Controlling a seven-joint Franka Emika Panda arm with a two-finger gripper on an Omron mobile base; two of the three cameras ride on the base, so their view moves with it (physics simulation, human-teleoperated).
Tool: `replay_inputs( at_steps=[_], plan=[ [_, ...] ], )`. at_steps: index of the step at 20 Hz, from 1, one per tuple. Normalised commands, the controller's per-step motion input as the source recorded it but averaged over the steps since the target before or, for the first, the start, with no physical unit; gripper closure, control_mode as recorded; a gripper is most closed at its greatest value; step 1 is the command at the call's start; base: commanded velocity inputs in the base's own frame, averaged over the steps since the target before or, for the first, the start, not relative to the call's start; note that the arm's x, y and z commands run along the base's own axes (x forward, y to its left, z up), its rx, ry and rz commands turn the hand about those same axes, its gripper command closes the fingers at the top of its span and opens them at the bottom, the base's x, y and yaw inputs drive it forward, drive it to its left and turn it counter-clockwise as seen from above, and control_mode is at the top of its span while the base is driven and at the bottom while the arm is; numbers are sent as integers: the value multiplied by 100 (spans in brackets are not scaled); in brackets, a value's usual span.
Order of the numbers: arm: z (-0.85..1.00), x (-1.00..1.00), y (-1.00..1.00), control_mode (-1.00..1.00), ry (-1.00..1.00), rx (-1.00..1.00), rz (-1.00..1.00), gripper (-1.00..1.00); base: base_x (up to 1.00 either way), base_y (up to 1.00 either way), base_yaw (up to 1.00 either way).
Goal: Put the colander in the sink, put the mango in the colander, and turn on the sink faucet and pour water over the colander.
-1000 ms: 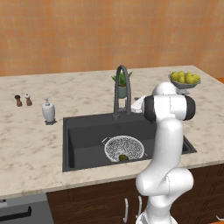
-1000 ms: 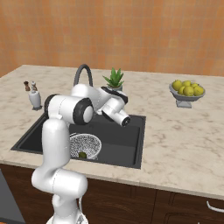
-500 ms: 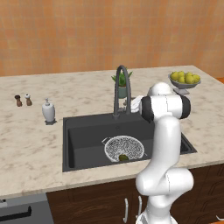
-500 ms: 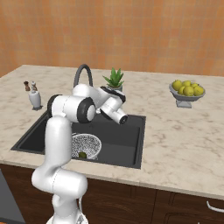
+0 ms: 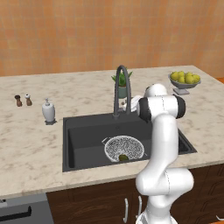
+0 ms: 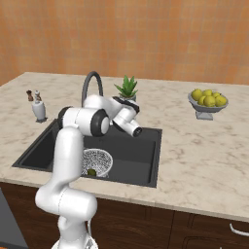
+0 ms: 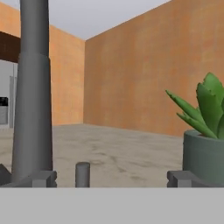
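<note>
The colander [image 5: 124,148] sits inside the sink [image 5: 83,140], near the front wall and a bit to the right of the middle. I can see it from the other side too, low in the basin by the arm. The mango [image 5: 123,157] lies in the colander, at its front edge. It is small and dark green.

The sink faucet [image 5: 121,89] stands just behind the sink, at the back rim. Its spout curves up high and bends over the basin. In my hand view the faucet's thick grey post fills the left side, very near me, and a small grey stub [image 7: 82,174] stands low beside it.

My claw [image 7: 111,178] is up behind the sink, next to the faucet's base. Its two tips are wide apart, one by the faucet post and one by the plant pot. The small grey stub is between them.

A little green plant [image 6: 126,88] in a grey pot stands on the worktop [image 5: 30,144] just behind the faucet. A white soap bottle [image 5: 48,111] stands left of the sink. Two small shakers [image 5: 22,100] stand farther left. A grey bowl of yellow-green fruit [image 5: 184,80] sits far off to the right.
</note>
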Motion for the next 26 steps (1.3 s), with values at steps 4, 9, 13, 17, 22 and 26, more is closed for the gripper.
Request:
replay_inputs(
  at_steps=[4,9,13,17,22,26],
  plan=[
    [-20,18,0,-100,0,0,0,-100,0,0,0],
    [-6,27,0,-100,0,0,0,-100,0,0,0],
    [0,33,0,-100,0,0,0,-100,0,0,0],
    [0,23,2,-100,0,0,0,-100,0,0,0],
    [0,17,11,-100,-2,0,-3,100,0,0,0],
    [0,21,4,-100,-3,-1,-6,100,0,0,0]
  ],
)
